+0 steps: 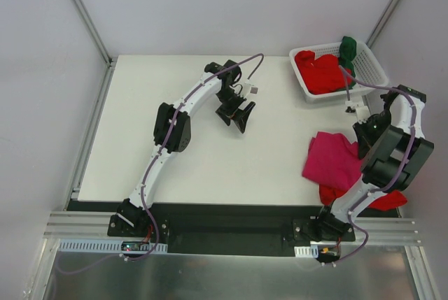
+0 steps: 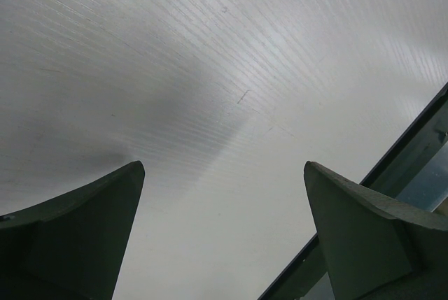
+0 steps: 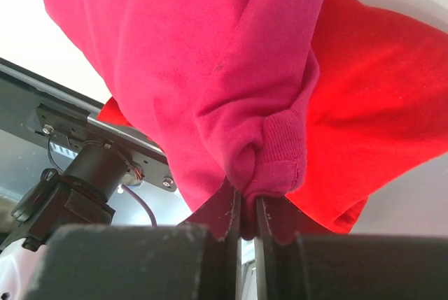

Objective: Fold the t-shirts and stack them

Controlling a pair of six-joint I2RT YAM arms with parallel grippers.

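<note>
**Magenta shirt (image 3: 196,69) pinched in the right hand (image 3: 245,202) at the counter's right edge**

Magenta cloth filled most of the right wrist view. The right hand was clenched on a bunched fold of that shirt, its two fingers pressed nearly together with the ribbed hem caught between them. From above, the magenta shirt lay crumpled on the right side of the counter (image 1: 175,160), close to the near edge and partly behind the right arm. A bright red shirt (image 1: 327,194) lay under it, showing at its near side and again beyond the arm (how far this one was folded could not be told).

The left hand (image 1: 236,117) hung over the middle of the counter towards the far side, well apart from every shirt. Its fingers were spread wide and released, with nothing but bare white counter between them in the left wrist view.

At the far right corner stood a white slotted basket (image 1: 374,69). More red cloth (image 1: 318,70) was heaped inside it, and a dark green shirt (image 1: 348,52) was draped over its far rim.
</note>
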